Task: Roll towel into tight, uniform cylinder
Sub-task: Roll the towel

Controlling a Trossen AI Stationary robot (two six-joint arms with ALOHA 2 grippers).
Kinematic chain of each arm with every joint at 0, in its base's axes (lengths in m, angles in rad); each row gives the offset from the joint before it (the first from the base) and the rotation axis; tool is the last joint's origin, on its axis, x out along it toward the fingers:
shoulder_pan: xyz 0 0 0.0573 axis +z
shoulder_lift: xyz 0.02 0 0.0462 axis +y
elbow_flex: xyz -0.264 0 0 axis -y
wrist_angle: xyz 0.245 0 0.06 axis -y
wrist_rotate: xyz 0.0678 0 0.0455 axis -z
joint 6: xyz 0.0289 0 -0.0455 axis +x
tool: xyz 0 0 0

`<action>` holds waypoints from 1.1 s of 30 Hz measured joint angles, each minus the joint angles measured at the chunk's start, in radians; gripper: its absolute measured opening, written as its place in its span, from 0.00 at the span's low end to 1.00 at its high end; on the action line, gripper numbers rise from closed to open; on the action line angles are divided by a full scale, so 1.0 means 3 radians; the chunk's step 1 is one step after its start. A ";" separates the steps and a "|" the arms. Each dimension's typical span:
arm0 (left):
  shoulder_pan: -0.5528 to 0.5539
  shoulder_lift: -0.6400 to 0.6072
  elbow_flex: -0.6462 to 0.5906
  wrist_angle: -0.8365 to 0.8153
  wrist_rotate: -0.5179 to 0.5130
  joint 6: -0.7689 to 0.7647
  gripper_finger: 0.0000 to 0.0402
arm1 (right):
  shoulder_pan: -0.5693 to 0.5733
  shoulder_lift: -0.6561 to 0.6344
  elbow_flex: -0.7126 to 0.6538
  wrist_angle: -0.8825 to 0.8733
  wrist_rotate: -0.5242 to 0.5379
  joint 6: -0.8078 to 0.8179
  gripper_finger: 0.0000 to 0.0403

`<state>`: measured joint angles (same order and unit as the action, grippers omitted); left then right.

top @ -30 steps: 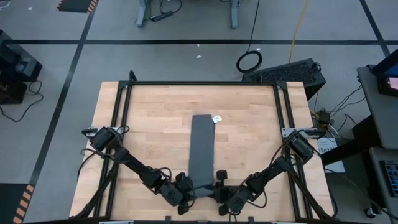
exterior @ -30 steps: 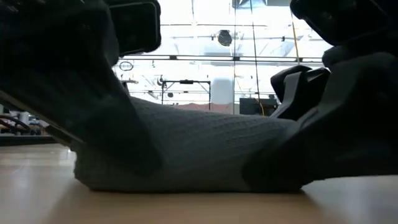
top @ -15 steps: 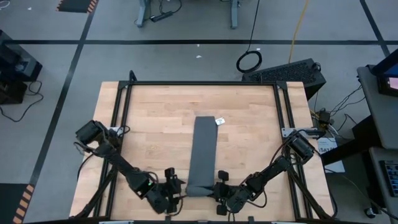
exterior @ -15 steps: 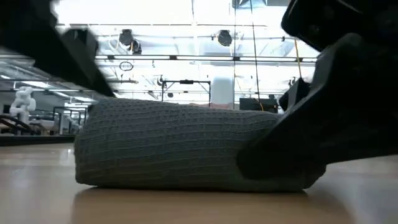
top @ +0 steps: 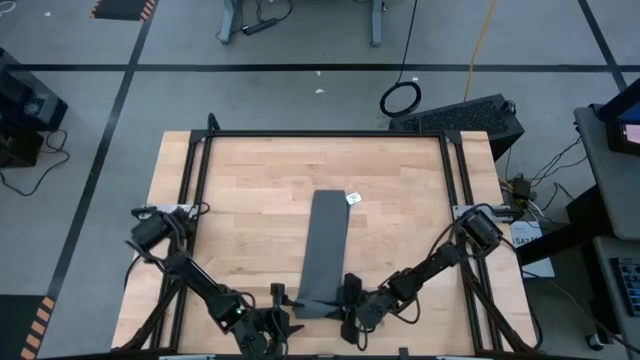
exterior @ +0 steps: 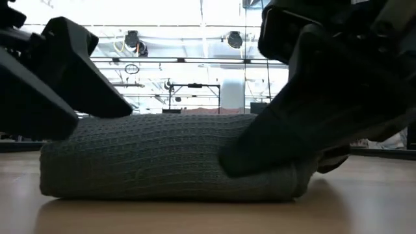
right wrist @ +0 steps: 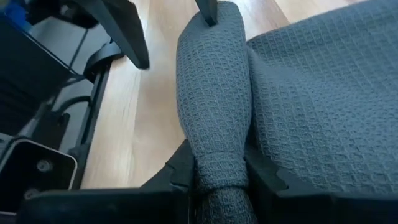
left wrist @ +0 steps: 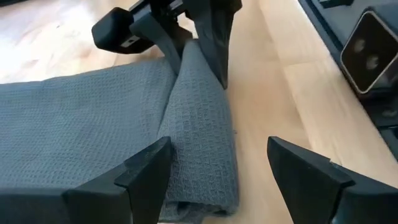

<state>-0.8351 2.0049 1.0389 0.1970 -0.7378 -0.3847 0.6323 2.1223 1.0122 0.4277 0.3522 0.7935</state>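
The dark grey towel point(top: 325, 245) lies as a long strip on the wooden table, its small white tag point(top: 351, 198) at the far end. Its near end is wound into a roll point(exterior: 166, 156) that rests on the table. My right gripper point(right wrist: 221, 169) is shut on the roll's right end. My left gripper point(left wrist: 217, 146) is open at the roll's left end point(left wrist: 205, 193). One finger point(left wrist: 146, 171) is over the flat cloth and the other point(left wrist: 305, 177) over bare wood. I see no touch. In the high view the grippers point(top: 283, 300) point(top: 347, 300) flank the roll. My right gripper pinches the roll's right end point(right wrist: 219, 158) between its two fingers point(right wrist: 180, 168), which squeeze the cloth narrower there than farther along. It comes slanting down from the table's near right and points along the roll. The roll lies on the table.
The table's near edge runs just behind both grippers. Black frame rails point(top: 195, 200) point(top: 455, 200) line the table's left and right sides. Bare wood point(top: 250, 220) lies on either side of the strip.
My left gripper has opened, let go of the roll's left end and risen a little, turning about its own axis. My right gripper has also turned while keeping its hold. The roll, lumpy before, now lies even, and the strip's far end has slid slightly nearer.
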 joint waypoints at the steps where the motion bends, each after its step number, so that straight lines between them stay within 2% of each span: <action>1: 0.0002 0.0023 0.0000 0.0018 -0.0005 -0.0005 0.67 | -0.0013 -0.0001 0.0000 0.0003 -0.0051 0.0049 0.17; 12: 0.0034 0.0195 0.0003 -0.0071 -0.0051 0.0009 0.67 | -0.0062 0.0000 -0.0004 0.0063 -0.0253 0.0123 0.17; 15: 0.0068 0.0221 0.0006 -0.0067 0.0049 -0.0002 0.65 | -0.0064 0.0000 -0.0004 0.0064 -0.0286 0.0118 0.17; 17: 0.0091 0.0221 0.0008 -0.0069 0.0096 -0.0088 0.60 | -0.0064 0.0000 -0.0004 0.0068 -0.0301 0.0115 0.17; 19: 0.0100 0.0221 0.0009 -0.0071 0.0100 -0.0162 0.50 | -0.0064 0.0000 -0.0005 0.0074 -0.0313 0.0109 0.17; 25: 0.0099 0.0217 0.0015 -0.0080 0.0130 -0.0378 0.09 | -0.0062 -0.0021 -0.0008 0.0079 -0.0325 0.0052 0.19; 28: 0.0101 0.0216 0.0018 -0.0099 0.0167 -0.0521 0.08 | -0.0045 -0.0103 -0.0008 0.0021 -0.0332 -0.0068 0.27; 33: 0.0109 0.0218 0.0017 -0.0108 0.0252 -0.0755 0.12 | 0.0073 -0.0320 -0.0021 -0.0367 -0.0350 -0.0447 0.46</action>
<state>-0.8024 2.0705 1.0439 0.1645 -0.6621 -0.6111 0.6541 2.0262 1.0060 0.3178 0.2470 0.6594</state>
